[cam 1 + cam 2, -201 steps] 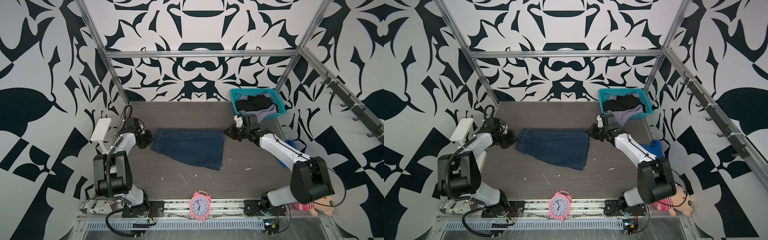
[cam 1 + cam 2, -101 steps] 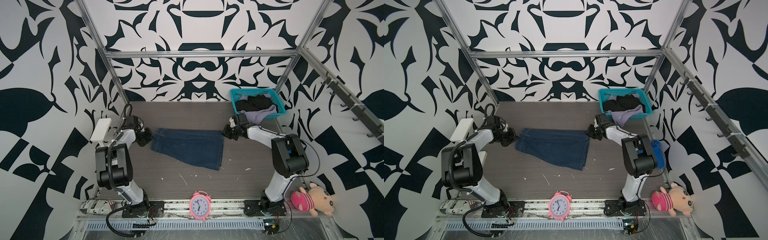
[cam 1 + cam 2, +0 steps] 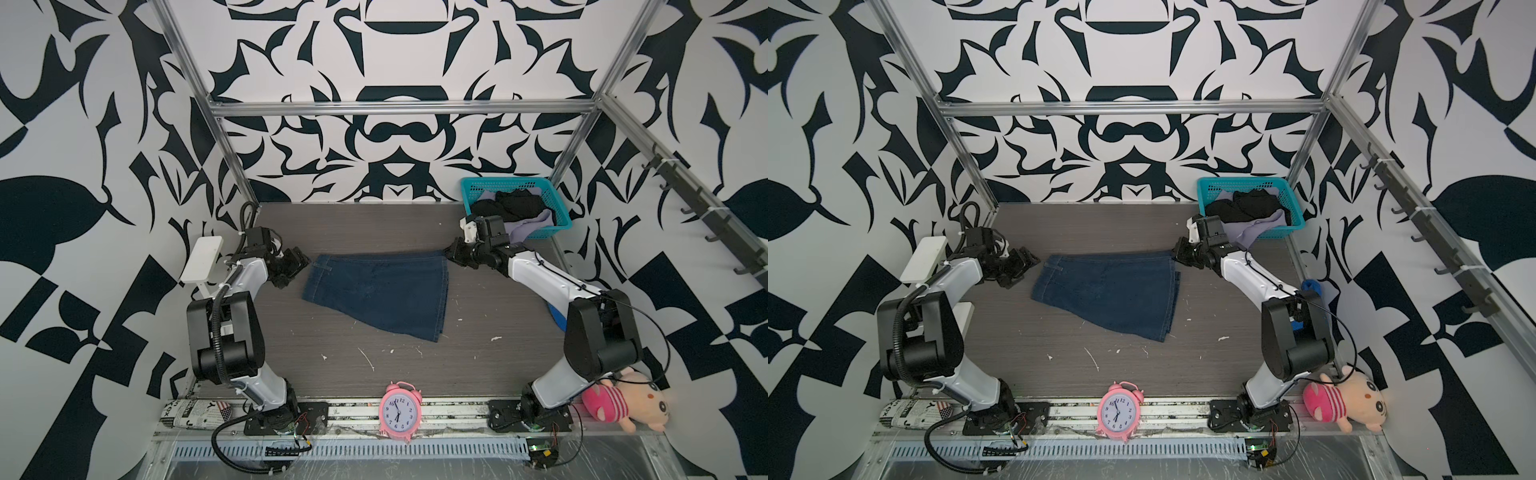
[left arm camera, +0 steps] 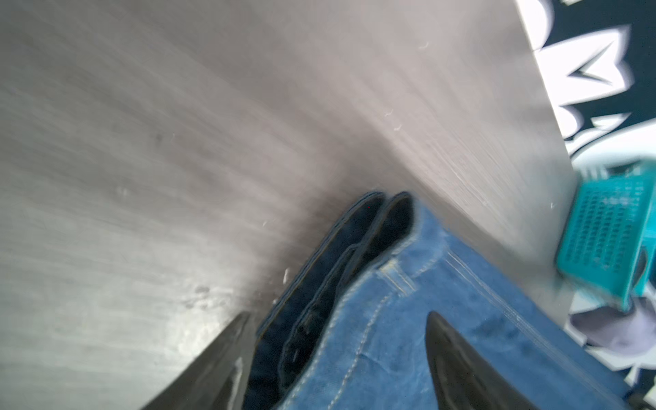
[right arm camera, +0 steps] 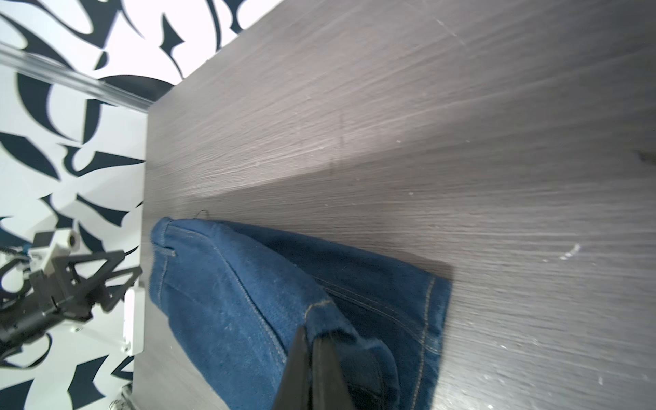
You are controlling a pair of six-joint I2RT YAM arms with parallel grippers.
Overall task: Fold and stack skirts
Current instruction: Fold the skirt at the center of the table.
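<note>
- We found the denim skirt (image 3: pixel 378 291) lying flat in the middle of the table (image 3: pixel 374 224), waistband toward 9 o'clock and hem toward 3 o'clock in both top views
- The waistband showed doubled layers in the left wrist view, so we judged the skirt already folded once along its length
- The left gripper (image 3: pixel 300 266) sat just beside the waistband end at 9 o'clock, its jaws spread wide, with denim showing between them and nothing pinched
- The right gripper (image 3: pixel 452 254) was at the skirt's 2 o'clock corner, jaws closed narrow on a bunched bit of hem, as the right wrist view made plain
- The black skirt (image 3: pixel 512 205) and the lavender skirt (image 3: pixel 539 219) lay heaped in the basket (image 3: pixel 557 208) at the table's 1 o'clock corner
- We took the step in hand to be the folding of the first skirt, with stacking not yet begun
- The next move, as we read it, called for the right jaws either to carry the hem over toward 9 o'clock for a second fold or to let go; the left jaws would need a fresh hold or a clear path out
- We reckoned a pull from one corner alone could skew the layers
</note>
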